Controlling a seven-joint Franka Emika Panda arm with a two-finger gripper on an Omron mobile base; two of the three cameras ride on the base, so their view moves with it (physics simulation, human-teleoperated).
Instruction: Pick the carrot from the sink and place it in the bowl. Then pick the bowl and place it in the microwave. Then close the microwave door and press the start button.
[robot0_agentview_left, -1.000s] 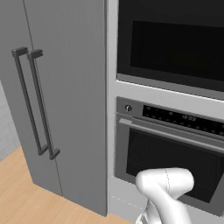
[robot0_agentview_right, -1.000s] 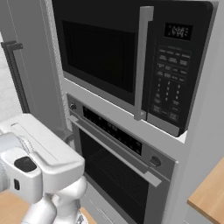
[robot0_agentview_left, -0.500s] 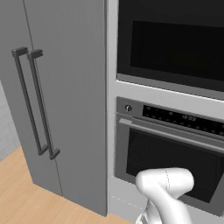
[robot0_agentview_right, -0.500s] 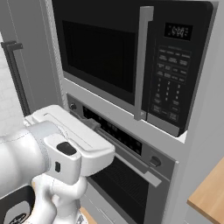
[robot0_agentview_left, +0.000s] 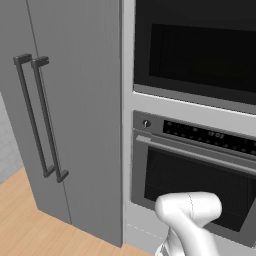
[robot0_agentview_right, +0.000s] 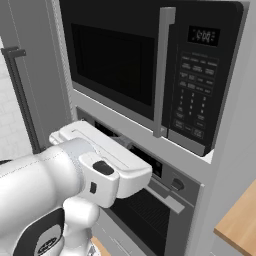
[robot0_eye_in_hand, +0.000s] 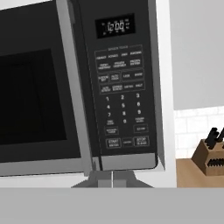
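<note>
- The microwave (robot0_agentview_right: 150, 75) is one unit, built into the grey wall column, and it fills most of what lies ahead of the hand in the hand view.
- One microwave door (robot0_agentview_right: 112, 62), black with a dark window, sits flush and closed against the front; one vertical grey bar handle (robot0_agentview_right: 162, 70) runs down its right edge.
- One keypad panel (robot0_eye_in_hand: 120, 100) is directly in front of the hand, with one lit clock display (robot0_eye_in_hand: 115, 27) at its top and rows of small buttons below.
- The start key cannot be picked out with certainty among the bottom row of buttons.
- One oven (robot0_agentview_left: 195, 180) sits below the microwave, with a control strip, two round knobs (robot0_agentview_left: 146, 123) and one horizontal bar handle (robot0_agentview_left: 195, 154).
- The robot's white arm (robot0_agentview_right: 75, 175) reaches up in front of the oven toward the microwave.
- I cannot tell whether the jaws are open or closed; they are hidden behind the hand's white body.
- One tall grey cabinet (robot0_agentview_left: 65, 115) stands left of the column, with two long dark vertical handles (robot0_agentview_left: 37, 120) side by side.
- To the right of the hand, one wooden counter (robot0_eye_in_hand: 199, 173) carries one brown knife block (robot0_eye_in_hand: 211, 153) holding dark-handled knives.
- White tiled wall shows behind the knife block; light wood floor (robot0_agentview_left: 30, 225) lies at the foot of the cabinet.
</note>
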